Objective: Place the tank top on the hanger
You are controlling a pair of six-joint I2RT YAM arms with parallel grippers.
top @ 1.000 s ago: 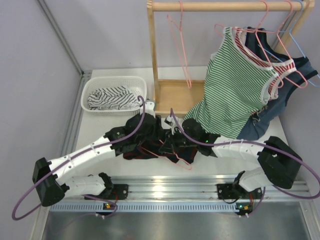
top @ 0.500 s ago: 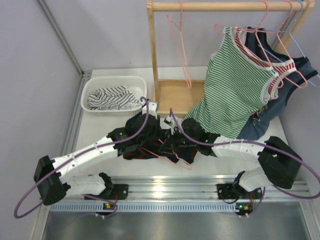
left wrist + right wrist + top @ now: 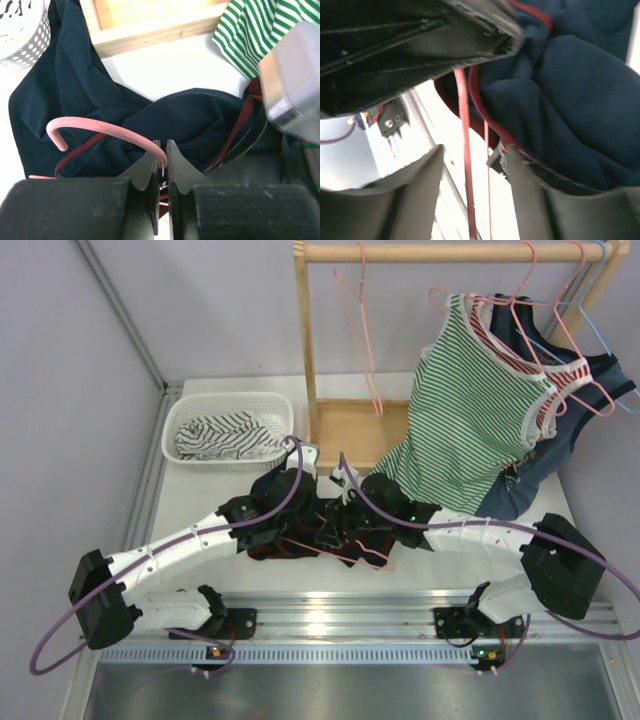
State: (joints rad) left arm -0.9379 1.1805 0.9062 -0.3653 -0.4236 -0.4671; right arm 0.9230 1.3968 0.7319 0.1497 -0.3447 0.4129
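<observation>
Hanger (image 3: pixel 100 127) neck sits pinched in the left gripper (image 3: pixel 163 160), hook curling left; right gripper (image 3: pixel 470 156) stands open astride 1 wire arm; tank top (image 3: pixel 190 117) lies bunched on the table (image 3: pixel 170 65) between both, under the hanger's crosswise length

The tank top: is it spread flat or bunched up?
Bunched up: the tank top lies in rumpled folds on the table.

Two arms (image 3: pixel 170 550) (image 3: pixel 480 537), one basket (image 3: pixel 230 397), one wooden rack (image 3: pixel 305 350), one crumpled tank top (image 3: pixel 75 85)
</observation>
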